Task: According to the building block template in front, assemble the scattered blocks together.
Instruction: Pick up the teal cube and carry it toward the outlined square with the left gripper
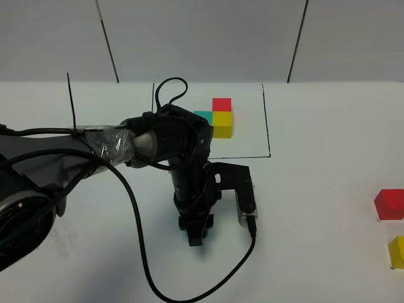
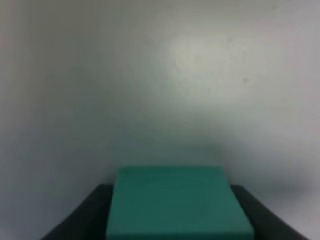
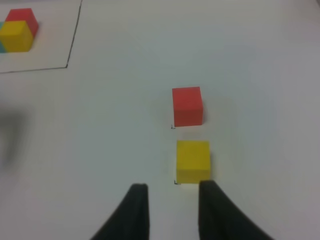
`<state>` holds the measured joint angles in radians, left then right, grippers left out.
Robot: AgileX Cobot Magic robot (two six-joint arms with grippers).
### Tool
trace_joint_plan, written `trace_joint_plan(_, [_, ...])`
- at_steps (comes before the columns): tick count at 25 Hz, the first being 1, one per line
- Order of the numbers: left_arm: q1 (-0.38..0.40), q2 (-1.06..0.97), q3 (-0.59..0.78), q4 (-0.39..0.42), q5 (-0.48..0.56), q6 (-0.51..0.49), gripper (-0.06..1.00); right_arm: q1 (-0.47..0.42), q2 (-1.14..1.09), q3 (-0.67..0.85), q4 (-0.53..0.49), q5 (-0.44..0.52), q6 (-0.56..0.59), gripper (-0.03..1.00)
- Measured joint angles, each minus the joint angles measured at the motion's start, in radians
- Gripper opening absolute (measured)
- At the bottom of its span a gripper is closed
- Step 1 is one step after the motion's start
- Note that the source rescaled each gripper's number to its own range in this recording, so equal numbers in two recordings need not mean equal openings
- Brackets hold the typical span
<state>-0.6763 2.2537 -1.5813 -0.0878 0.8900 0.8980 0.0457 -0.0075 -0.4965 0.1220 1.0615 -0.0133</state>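
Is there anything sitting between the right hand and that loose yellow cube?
Nothing visible. The right hand is open just short of the yellow cube, with only bare table between them; the red cube lies beyond it.

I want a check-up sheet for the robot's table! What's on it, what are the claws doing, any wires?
Surface: plain white table.
Job's things: template of teal, yellow and red cubes inside a black outline; red block and yellow block loose at the right; teal block in the left gripper.
Clutter: nothing seen.
Grippers: left gripper shut on the teal block; right gripper open, beside the yellow block.
Cables: black cable loops over the table.
Surroundings: pale wall panels.
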Motion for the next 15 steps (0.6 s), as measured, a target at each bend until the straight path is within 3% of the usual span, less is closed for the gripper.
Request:
trace_joint_plan(4, [0.000, -0.006, 0.000, -0.002, 0.022, -0.022, 0.57, 0.000, 0.000, 0.000, 0.000, 0.000, 0.000, 0.00])
trace_joint_plan(7, [0.000, -0.038, 0.000, 0.001, 0.025, -0.041, 0.74, 0.000, 0.000, 0.000, 0.000, 0.000, 0.000, 0.00])
trace_joint_plan(12, [0.000, -0.179, 0.000, 0.025, 0.033, -0.109, 0.81, 0.000, 0.000, 0.000, 0.000, 0.000, 0.000, 0.00])
trace_joint_plan(15, [0.000, -0.288, 0.000, 0.088, 0.027, -0.192, 0.81, 0.000, 0.000, 0.000, 0.000, 0.000, 0.000, 0.00])
